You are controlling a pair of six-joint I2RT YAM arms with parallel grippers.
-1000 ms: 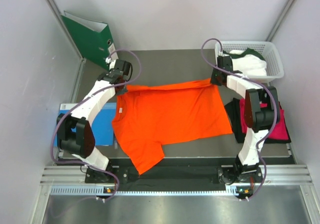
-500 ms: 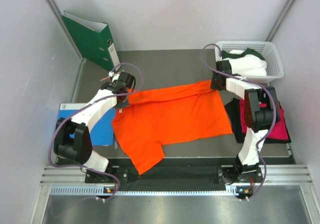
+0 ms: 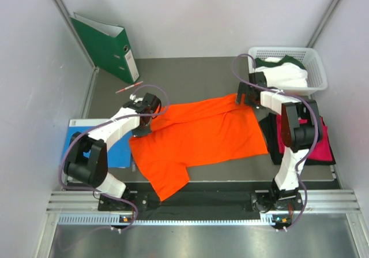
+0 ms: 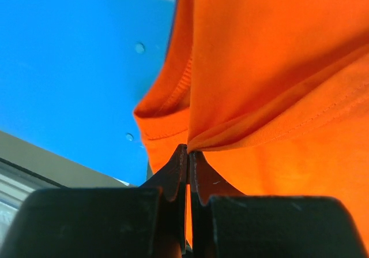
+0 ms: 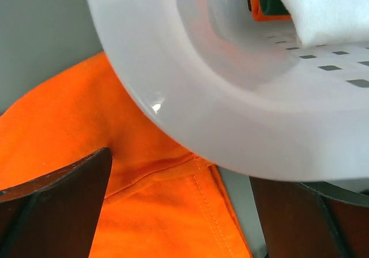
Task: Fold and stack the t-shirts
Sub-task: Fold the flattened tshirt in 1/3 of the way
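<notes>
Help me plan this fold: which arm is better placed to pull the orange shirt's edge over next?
Left. The left hand is shut on the orange t-shirt, so it can likely pull at once. The right hand stands open beside the white basket, holding nothing.

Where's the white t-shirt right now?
Top view, far right corner: the white t-shirt lies in the white basket, just beyond the orange t-shirt.

— That thin pink thing [image 3: 128, 87] near the green binder [image 3: 106, 44], what is it?
— A pen, lying on the table.
— And the pink shirt [image 3: 326, 144]?
— The right arm [image 3: 297, 125] covers half of it, and most of the black shirt [image 3: 269, 126] beneath. The blue folder [image 3: 119, 154] slips under the left arm [image 3: 112, 128] and the orange shirt [image 3: 196, 134].
</notes>
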